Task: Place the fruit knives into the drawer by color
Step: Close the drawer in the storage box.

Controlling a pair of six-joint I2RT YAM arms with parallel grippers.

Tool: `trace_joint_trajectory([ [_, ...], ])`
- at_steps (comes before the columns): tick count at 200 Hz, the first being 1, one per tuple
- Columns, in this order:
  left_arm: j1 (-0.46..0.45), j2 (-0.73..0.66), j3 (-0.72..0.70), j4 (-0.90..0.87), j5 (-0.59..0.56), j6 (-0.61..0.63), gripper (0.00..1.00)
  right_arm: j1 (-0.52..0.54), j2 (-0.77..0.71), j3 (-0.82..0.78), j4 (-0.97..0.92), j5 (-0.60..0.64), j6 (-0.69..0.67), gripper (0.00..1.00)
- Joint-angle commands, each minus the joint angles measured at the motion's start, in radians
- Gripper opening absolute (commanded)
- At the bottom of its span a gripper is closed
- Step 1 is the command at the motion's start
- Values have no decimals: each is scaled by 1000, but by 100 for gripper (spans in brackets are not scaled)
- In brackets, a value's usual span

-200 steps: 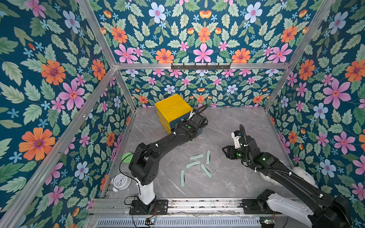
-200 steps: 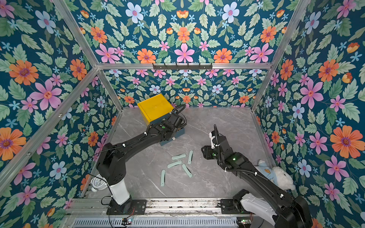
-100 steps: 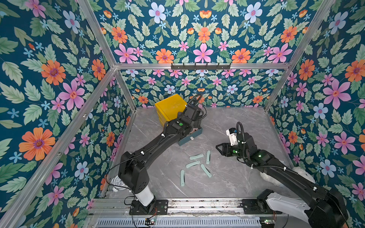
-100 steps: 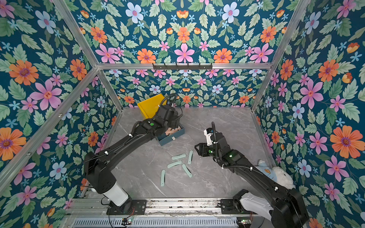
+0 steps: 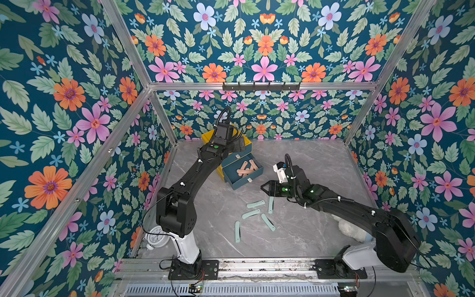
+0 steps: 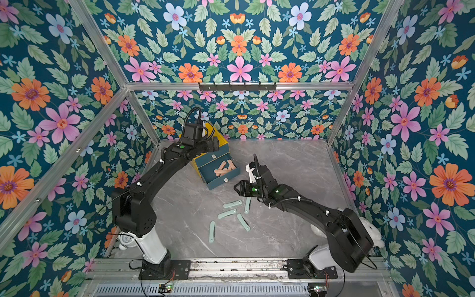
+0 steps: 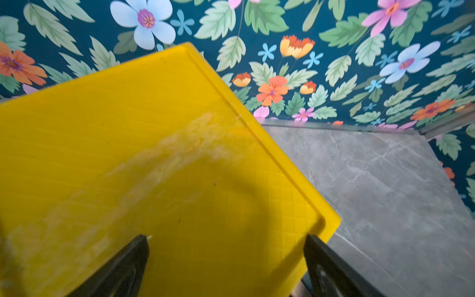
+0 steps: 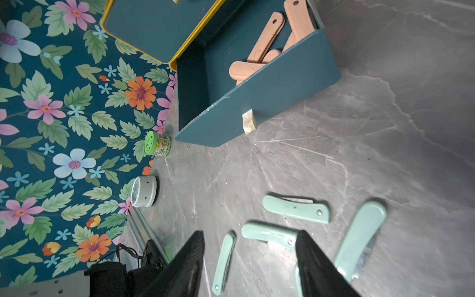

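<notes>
Bimanual cell seen from above and from both wrists. A small boxy cabinet (image 5: 207, 135) with a yellow top and sides stands at the back, just left of centre, on the grey marble-patterned worktop (image 5: 308, 159). One dark teal drawer (image 5: 244, 181) is pulled out beneath a closed one. It holds several salmon-pink folded fruit knives (image 5: 246, 167), which lie loosely across one another.

Five pale mint-teal folded fruit knives (image 5: 250, 214) lie scattered flat on the worktop, near the open drawer and in front of it. They are visible in both top views.

The left end effector (image 7: 226, 239) hangs over the cabinet's yellow top, with its jaws spread wide and nothing between them. The right end effector (image 8: 249, 232) hovers above the mint-teal knives. Its jaws are partly apart and grip nothing, and one knife lies on the worktop directly below the gap.

In the right wrist view, a green-lidded jar (image 8: 156, 144) and a white round dial (image 8: 144, 191) sit at the foot of the floral wall.
</notes>
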Motion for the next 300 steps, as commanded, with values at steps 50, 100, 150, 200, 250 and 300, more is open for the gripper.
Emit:
trace_joint_trajectory([
  [50, 9, 0, -69, 24, 46, -38, 96, 1, 279, 179, 102, 7, 106, 57],
  [100, 9, -3, -102, 27, 48, -37, 95, -27, 477, 360, 107, -6, 128, 57],
  [150, 9, -15, -135, 32, 50, -35, 94, -40, 593, 455, 194, -23, 210, 58],
  [200, 8, -21, -164, 38, 56, -36, 93, -44, 663, 496, 351, -31, 376, 59],
  [250, 9, -26, -186, 42, 67, -36, 93, -44, 746, 608, 360, -25, 482, 60],
  [300, 8, -38, -229, 52, 89, -45, 92, -44, 783, 658, 381, -9, 519, 65],
])
